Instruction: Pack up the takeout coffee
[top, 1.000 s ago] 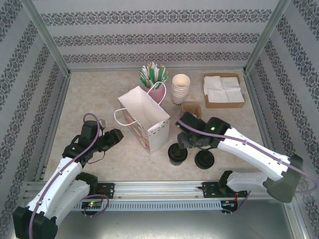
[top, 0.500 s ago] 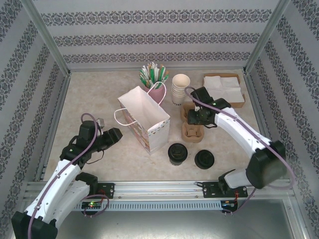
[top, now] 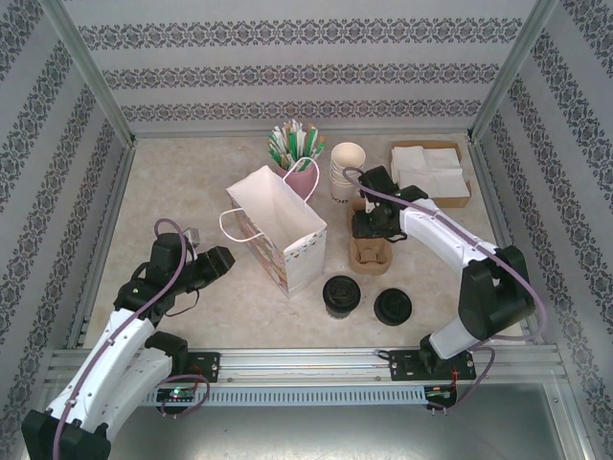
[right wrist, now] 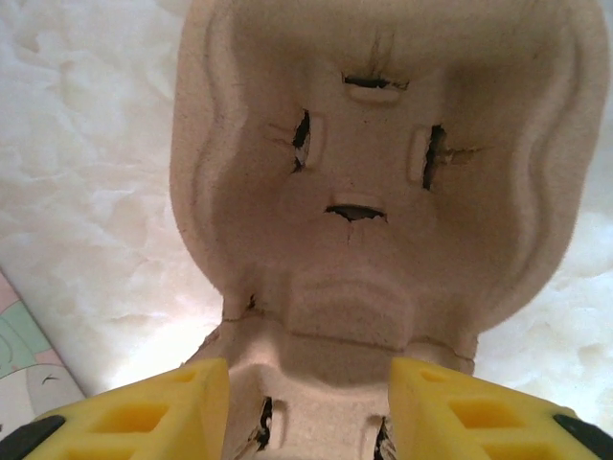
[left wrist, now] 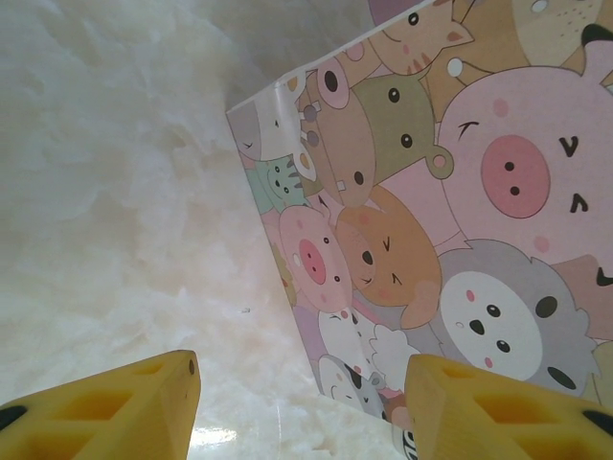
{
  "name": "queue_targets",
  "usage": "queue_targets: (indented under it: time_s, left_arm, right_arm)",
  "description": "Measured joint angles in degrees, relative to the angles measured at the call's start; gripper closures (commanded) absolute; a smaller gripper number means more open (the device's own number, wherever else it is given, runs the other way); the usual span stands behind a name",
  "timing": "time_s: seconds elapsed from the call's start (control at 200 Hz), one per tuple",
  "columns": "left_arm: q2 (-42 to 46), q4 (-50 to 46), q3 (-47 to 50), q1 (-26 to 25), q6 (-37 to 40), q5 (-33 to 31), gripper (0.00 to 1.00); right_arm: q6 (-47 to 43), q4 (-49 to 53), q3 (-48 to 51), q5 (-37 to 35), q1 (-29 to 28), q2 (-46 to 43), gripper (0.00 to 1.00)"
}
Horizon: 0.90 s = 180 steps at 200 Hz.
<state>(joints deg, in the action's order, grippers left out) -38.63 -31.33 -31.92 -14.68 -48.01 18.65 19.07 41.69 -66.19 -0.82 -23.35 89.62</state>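
Observation:
The takeout coffee [top: 342,295], a small cup under a round black lid, stands on the table right of the bag's front corner. A brown pulp carrier [top: 372,255] lies behind it. My right gripper [top: 370,228] hovers over the carrier's far end. In the right wrist view it [right wrist: 311,383] is open, its yellow fingers [right wrist: 182,407] straddling the ridge between two slots of the carrier [right wrist: 364,144], gripping nothing. My left gripper [top: 218,261] is open beside the bag, facing the cartoon-printed side [left wrist: 431,240] with nothing between its fingers [left wrist: 124,402].
A white paper gift bag [top: 278,230] stands open mid-table. A low black lid piece [top: 393,307] lies right of the coffee. Stacked cream cups [top: 347,171], a holder of straws [top: 295,144] and a napkin box [top: 429,174] line the back.
My right arm swung from beside the lidded cup back to the carrier, then settled a little left over it. The left arm has barely moved.

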Motion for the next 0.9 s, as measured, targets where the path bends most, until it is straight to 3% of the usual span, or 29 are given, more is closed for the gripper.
queue_targets:
  time_s: [0.899]
  left_arm:
    - [-0.2, -0.5, 0.0, -0.3, 0.0, -1.2, 0.4]
  right_arm:
    - [0.7, -0.9, -0.1, -3.0, 0.0, 2.8, 0.55]
